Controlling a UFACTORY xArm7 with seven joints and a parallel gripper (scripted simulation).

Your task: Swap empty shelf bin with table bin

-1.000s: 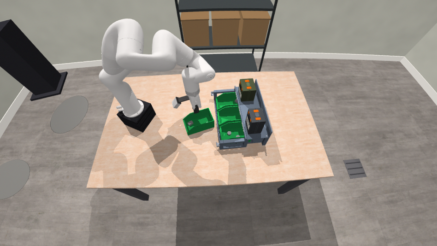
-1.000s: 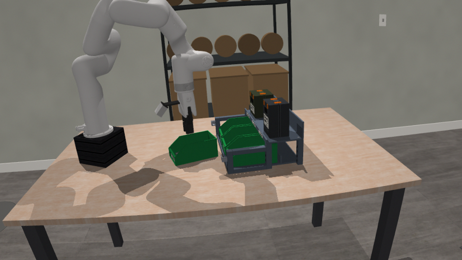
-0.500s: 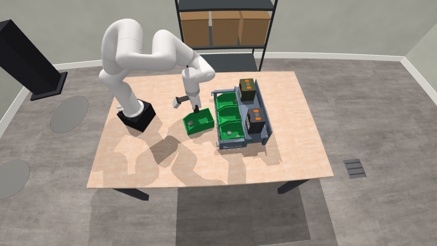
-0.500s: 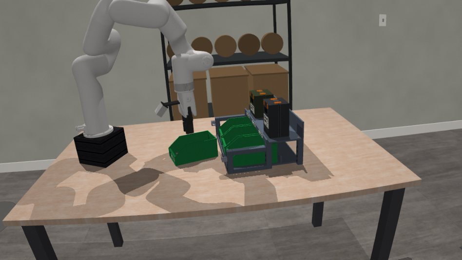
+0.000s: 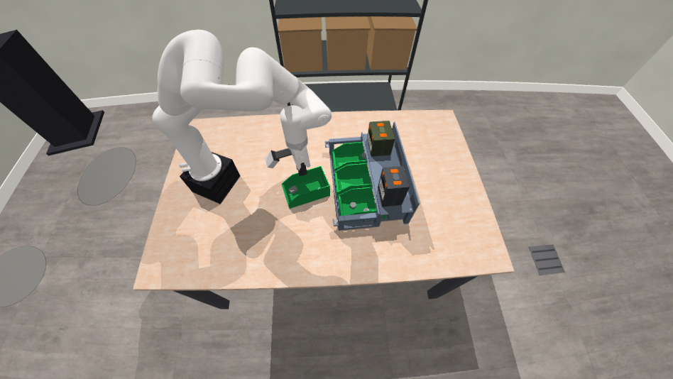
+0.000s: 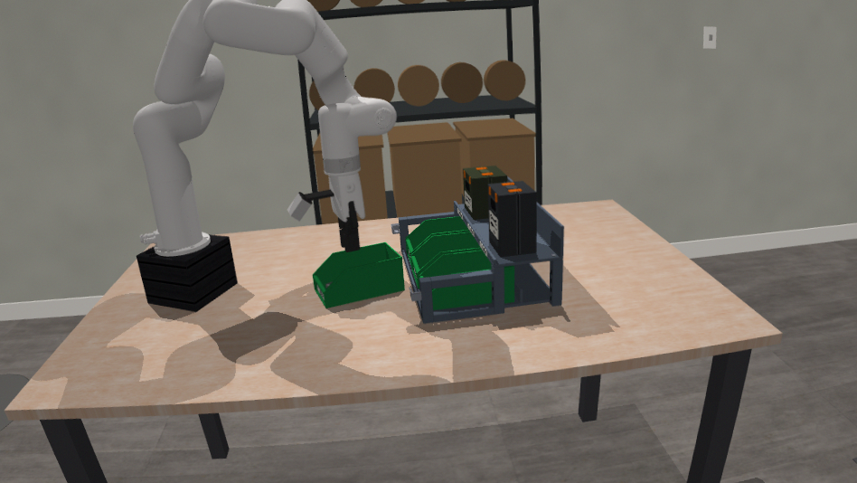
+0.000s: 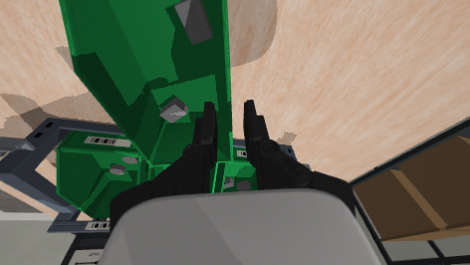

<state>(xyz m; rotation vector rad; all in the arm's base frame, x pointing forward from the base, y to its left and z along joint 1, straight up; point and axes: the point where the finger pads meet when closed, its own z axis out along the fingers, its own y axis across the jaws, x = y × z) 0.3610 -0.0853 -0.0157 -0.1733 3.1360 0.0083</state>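
"How does the gripper (image 5: pixel 302 170) (image 6: pixel 350 247) (image 7: pixel 229 114) stand?"

"Part-spread, nothing pinched. Its fingers point down at the table bin's far side wall, one to either side of that wall in the wrist view."

"And the table bin (image 5: pixel 310 195) (image 6: pixel 365 279) (image 7: pixel 115 35) itself?"

"On the table top (image 5: pixel 424 263) (image 6: pixel 371 372) (image 7: pixel 339 60), open front toward the arm's black base (image 5: pixel 214 187) (image 6: pixel 185 272). Two grey parts (image 7: pixel 193 22) (image 7: pixel 174 110) lie inside."

"What's past its rear end?"

"The shelf (image 5: pixel 358 221) (image 6: pixel 461 278) (image 7: pixel 82 128), just beside it; whether they touch, I can't tell. Three green bins sit in there, open fronts toward the table bin. The middle bin (image 5: pixel 353 172) (image 6: pixel 443 243) looks like the empty one, still in its place."

"Anything farther off?"

"Beyond those, seen from the table bin, two dark boxes (image 5: pixel 393 190) (image 5: pixel 380 143) (image 6: pixel 513 219) (image 6: pixel 476 194) stand on the shelf's upper board."

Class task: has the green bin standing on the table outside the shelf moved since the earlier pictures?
No; the green bin keeps its place beside the shelf's front.
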